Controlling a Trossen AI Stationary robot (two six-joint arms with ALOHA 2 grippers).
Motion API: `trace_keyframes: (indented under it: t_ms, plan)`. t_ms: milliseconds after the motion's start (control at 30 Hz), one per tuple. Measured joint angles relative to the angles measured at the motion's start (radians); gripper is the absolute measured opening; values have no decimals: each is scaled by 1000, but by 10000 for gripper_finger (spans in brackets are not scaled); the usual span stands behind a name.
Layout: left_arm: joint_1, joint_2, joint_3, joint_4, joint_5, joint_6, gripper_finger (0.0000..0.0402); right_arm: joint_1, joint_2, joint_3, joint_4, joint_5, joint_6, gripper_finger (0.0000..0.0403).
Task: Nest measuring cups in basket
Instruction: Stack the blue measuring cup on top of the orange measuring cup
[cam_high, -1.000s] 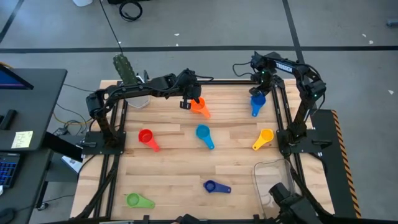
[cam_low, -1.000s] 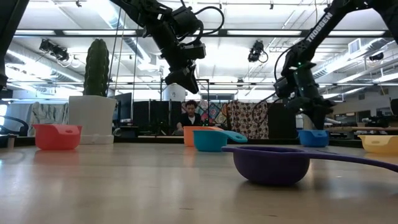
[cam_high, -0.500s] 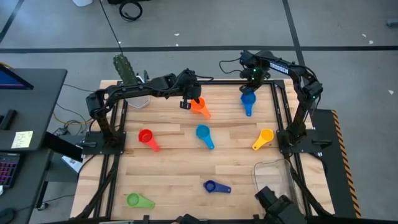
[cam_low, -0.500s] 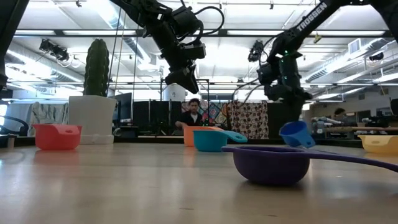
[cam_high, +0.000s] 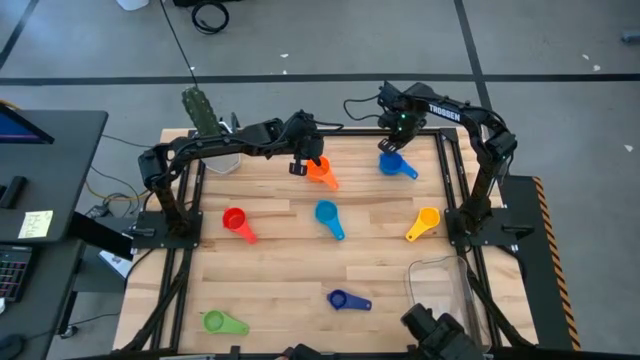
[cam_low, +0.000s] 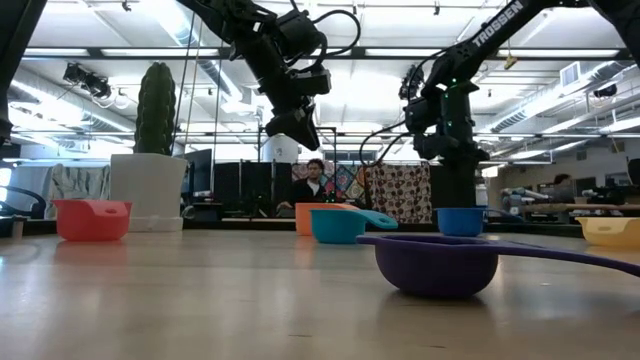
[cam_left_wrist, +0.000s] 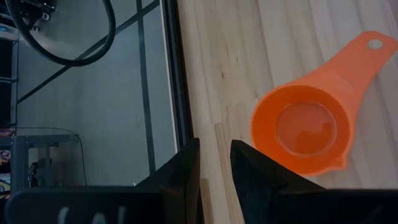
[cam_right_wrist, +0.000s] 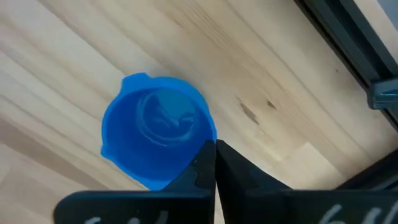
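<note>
Nearest us, the basket (cam_high: 440, 283) sits at the table's (cam_high: 280, 270) front right corner. Far beyond it, our right gripper (cam_high: 393, 150) pinches the blue cup's (cam_high: 391, 163) rim; left of that cup, our left gripper (cam_high: 301, 160) hovers narrowly parted, empty, beside the orange cup (cam_high: 320, 171).

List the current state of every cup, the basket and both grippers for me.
Blue plastic cup: upright on table, right gripper at its rim.
Orange plastic cup: upright, free.
Light blue cup: upright, free.
Red cup, yellow cup, dark blue cup, green cup: on table.
Clear plastic basket: empty.
Left gripper: open, beside orange cup.
Right gripper: shut.
</note>
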Motion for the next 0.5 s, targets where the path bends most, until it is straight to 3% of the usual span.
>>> trace_keyframes:
  t_ms: [333, 500]
  plan:
    - [0, 0, 0, 0, 0, -1, 94, 8, 1, 0, 61, -5, 10, 99]
    - [0, 0, 0, 0, 0, -1, 94, 25, 1, -1, 90, 1, 1, 120]
